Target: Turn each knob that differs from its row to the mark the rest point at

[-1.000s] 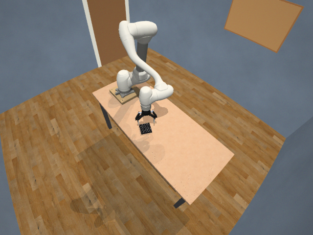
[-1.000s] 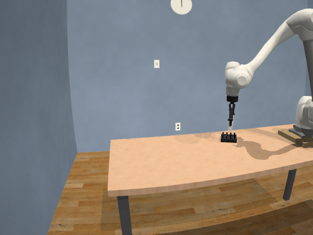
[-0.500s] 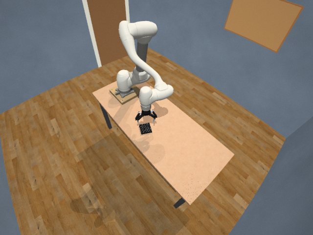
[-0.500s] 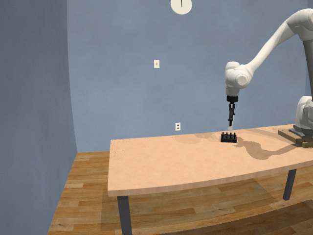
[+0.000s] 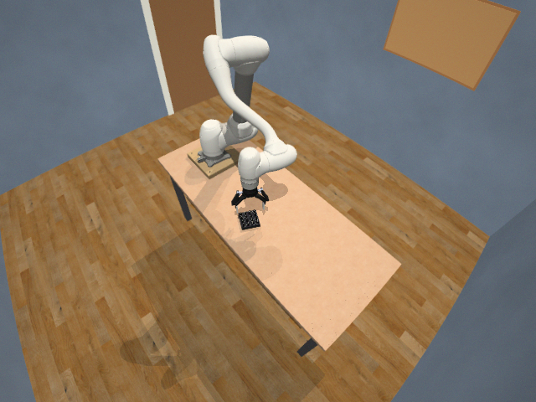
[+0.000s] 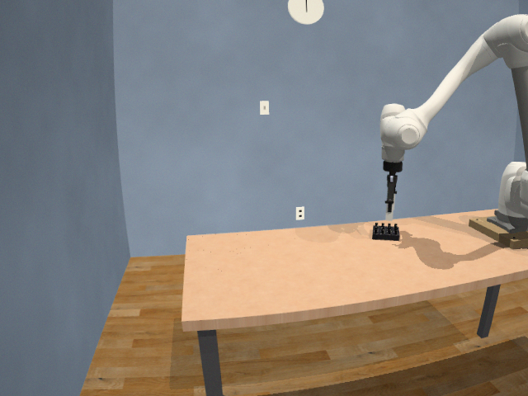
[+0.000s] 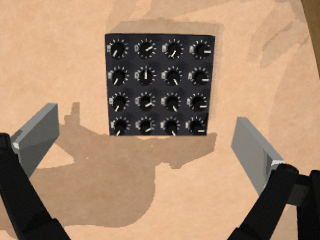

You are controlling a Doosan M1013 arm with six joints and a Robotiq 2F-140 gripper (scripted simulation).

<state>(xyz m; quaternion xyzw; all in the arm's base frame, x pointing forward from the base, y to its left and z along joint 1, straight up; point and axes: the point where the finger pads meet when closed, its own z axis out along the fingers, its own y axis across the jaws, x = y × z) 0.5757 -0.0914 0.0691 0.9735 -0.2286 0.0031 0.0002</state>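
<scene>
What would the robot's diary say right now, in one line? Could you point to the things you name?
gripper (image 5: 250,208) (image 6: 388,219) (image 7: 147,125): open, empty | knob box (image 5: 249,219) (image 6: 385,237) (image 7: 160,89): on table (image 5: 328,276) (image 6: 272,272) | contact: none seen

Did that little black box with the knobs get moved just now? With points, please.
No, the knob box (image 5: 249,219) (image 6: 385,233) (image 7: 160,87) sits at the same place on the table (image 5: 320,260) (image 6: 298,272) (image 7: 200,200).
</scene>
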